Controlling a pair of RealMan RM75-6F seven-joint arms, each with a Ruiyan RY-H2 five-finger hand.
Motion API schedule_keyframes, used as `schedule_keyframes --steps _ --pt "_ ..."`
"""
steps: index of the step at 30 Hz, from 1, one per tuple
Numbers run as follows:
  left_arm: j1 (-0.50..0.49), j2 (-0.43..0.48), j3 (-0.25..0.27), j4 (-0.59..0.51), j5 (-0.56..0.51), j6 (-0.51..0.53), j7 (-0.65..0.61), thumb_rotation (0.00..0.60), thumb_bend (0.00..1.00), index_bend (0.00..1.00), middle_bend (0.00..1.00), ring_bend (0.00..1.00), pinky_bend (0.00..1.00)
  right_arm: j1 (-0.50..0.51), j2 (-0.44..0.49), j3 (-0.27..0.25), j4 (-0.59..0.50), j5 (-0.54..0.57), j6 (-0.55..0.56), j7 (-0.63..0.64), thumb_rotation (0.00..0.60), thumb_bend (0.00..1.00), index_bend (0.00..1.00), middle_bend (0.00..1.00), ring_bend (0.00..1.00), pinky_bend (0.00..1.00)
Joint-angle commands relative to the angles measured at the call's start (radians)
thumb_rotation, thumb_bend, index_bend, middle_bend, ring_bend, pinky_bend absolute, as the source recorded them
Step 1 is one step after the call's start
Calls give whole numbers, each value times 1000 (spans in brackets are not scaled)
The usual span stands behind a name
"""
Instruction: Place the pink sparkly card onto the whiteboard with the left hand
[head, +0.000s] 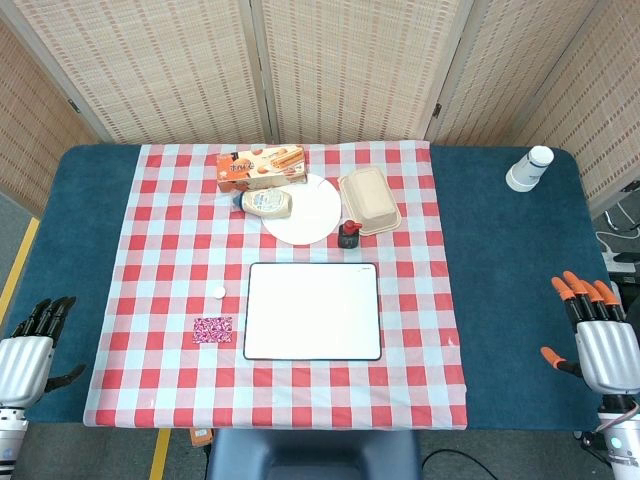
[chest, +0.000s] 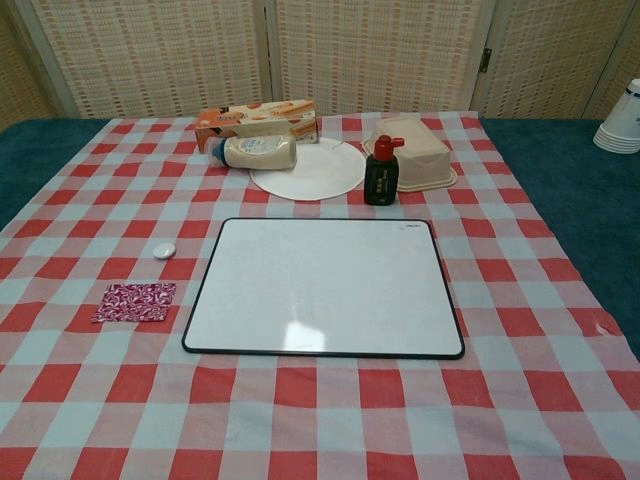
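left hand (head: 30, 350) open | pink sparkly card (head: 212, 329) well apart, rightward

Card (head: 212, 329) on counter (head: 500, 260) just left of whiteboard (head: 313, 311); cap (head: 217, 292) behind card; plate (head: 310, 212), bottle (head: 348, 234) behind whiteboard.

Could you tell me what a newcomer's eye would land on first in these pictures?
Probably the red-and-white checked cloth over the blue table, with the whiteboard at its centre. Just left of it lies the pink sparkly card. The left hand and right hand wait open at the table's edges.
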Motion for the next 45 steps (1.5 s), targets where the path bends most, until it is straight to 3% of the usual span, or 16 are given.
schedule_keyframes --steps 1,22,34,36,40,41,45 --pt "0 -2 -1 5 2 4 -6 600 148 0 88 52 250 1 1 0 0 5 -6 3 600 0 108 29 0 99" --pt "-23 -2 -4 7 44 3 -19 600 148 0 99 55 229 -3 -2 -2 -7 -4 6 -4 600 0 109 29 0 99" --pt "-27 -37 5 23 52 0 -14 600 146 0 107 72 279 9 -3 -11 0 -6 -25 -5 600 0 111 29 0 100" --pt "-30 -38 5 16 59 1 2 600 147 0 123 146 375 7 -2 -10 -1 -6 -20 -1 600 0 111 29 0 100" --pt "-37 -46 13 3 86 2 32 600 147 1 215 389 608 10 -7 -10 4 -3 -25 -4 600 0 111 26 0 100" --pt "-39 -50 15 1 94 3 40 600 147 2 298 476 660 11 -7 -12 4 -5 -28 -6 600 0 111 25 0 100" --pt "-58 -69 36 -18 126 -32 61 600 150 50 784 817 864 13 -6 -20 4 -18 -31 -4 600 0 111 24 0 100"
